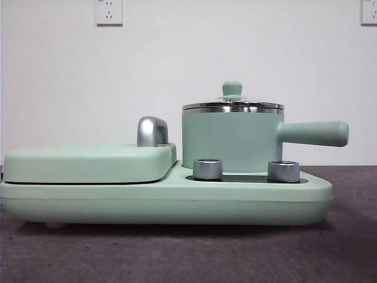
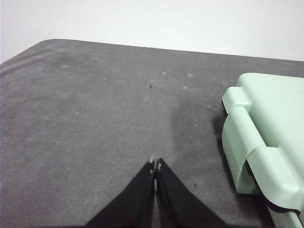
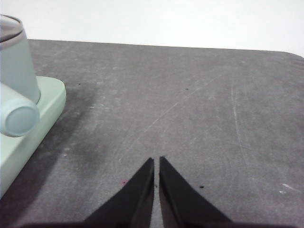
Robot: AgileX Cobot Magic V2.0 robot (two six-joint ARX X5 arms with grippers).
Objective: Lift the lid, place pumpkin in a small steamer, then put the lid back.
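Observation:
The small steamer (image 1: 231,140), a mint-green pot with a long side handle (image 1: 313,133), stands on the right half of a mint-green cooker base (image 1: 165,200). The glass lid (image 1: 232,105) with its mint-green knob (image 1: 232,89) sits on the pot's steel rim. The pumpkin is out of view. My left gripper (image 2: 155,164) is shut with nothing in it, over bare grey table beside the cooker's left end (image 2: 266,142). My right gripper (image 3: 156,161) is shut and empty, over the table to the right of the steamer (image 3: 16,61) and its handle end (image 3: 18,116).
A flat rectangular mint-green cover (image 1: 88,162) with a chrome handle (image 1: 152,131) fills the cooker's left half. Two steel dials (image 1: 207,168) (image 1: 283,171) stand in front of the pot. Grey table (image 3: 190,109) spreads on both sides, with a white wall behind.

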